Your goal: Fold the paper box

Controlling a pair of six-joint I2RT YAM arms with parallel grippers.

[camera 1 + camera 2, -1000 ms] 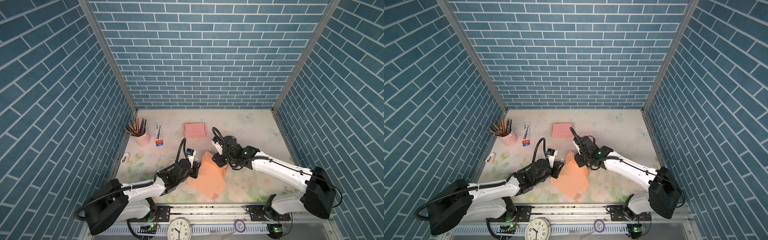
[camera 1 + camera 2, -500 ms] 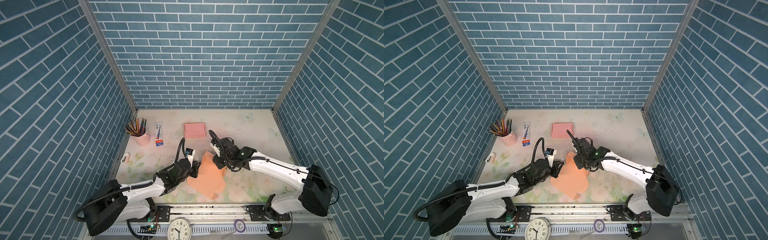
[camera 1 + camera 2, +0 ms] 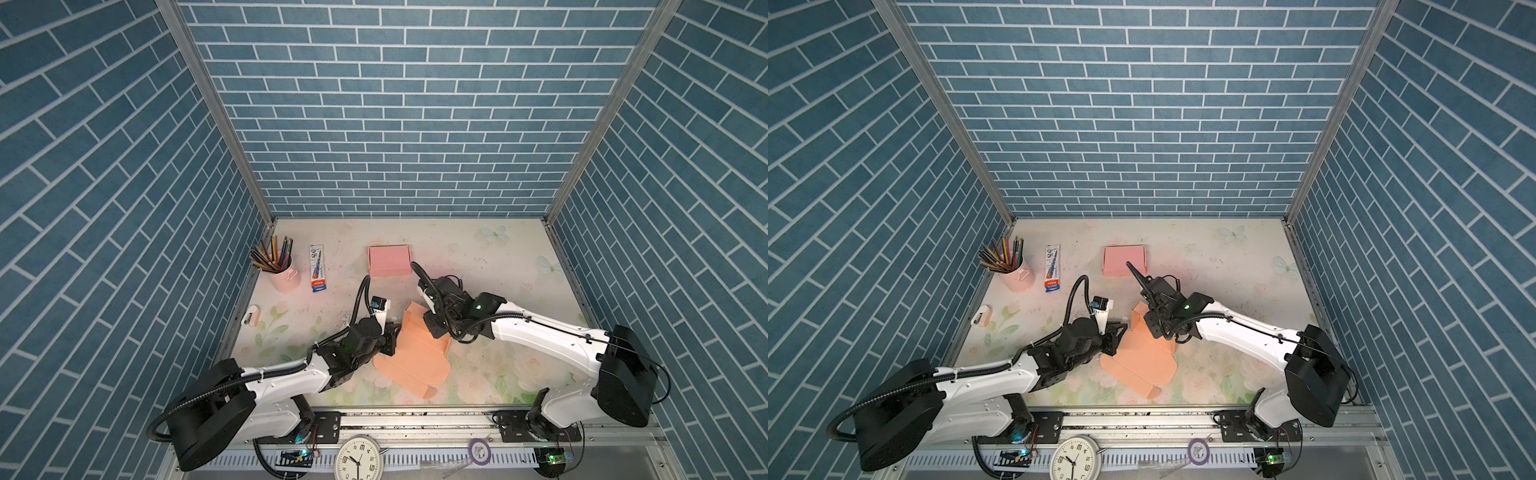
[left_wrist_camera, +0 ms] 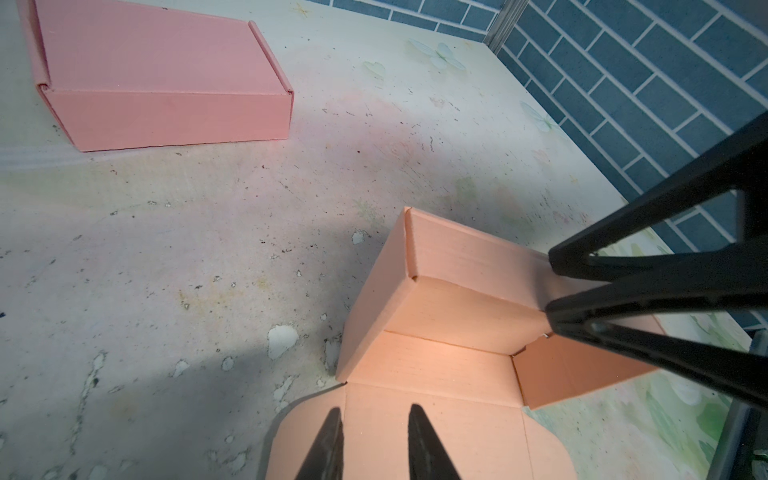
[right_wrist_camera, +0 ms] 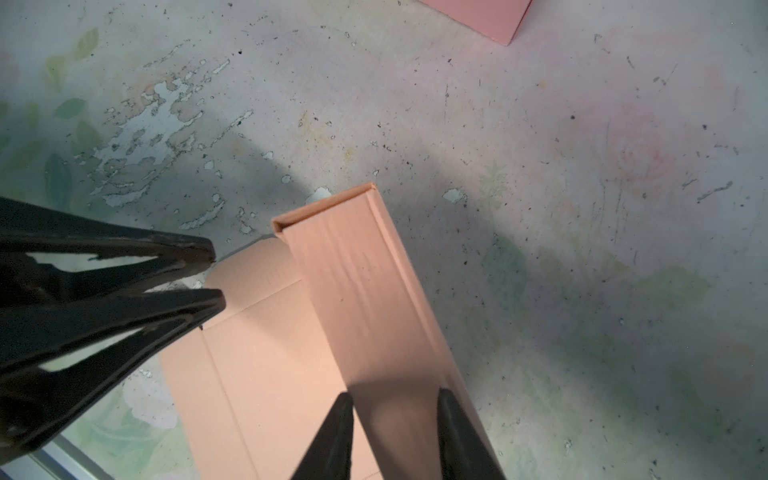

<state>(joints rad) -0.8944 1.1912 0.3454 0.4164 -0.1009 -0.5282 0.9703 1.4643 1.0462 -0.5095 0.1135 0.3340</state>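
Near the table's (image 3: 490, 266) front edge lies the half-flat paper box (image 3: 415, 365); the left jaws, slightly open and empty, hover above its floor while the right jaws are part open at one wall.

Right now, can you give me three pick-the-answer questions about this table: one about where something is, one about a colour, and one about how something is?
1. Where on the table is the pencil cup?
A) left edge B) middle C) right edge
2. What colour is the unfinished box?
A) green B) orange C) blue
3. How is that box?
A) all flat B) closed up C) partly folded

Answers:
1 A: in both top views, the cup stands at the left edge.
2 B: its cardboard looks orange in every view.
3 C: a wall stands up while a flap lies flat.
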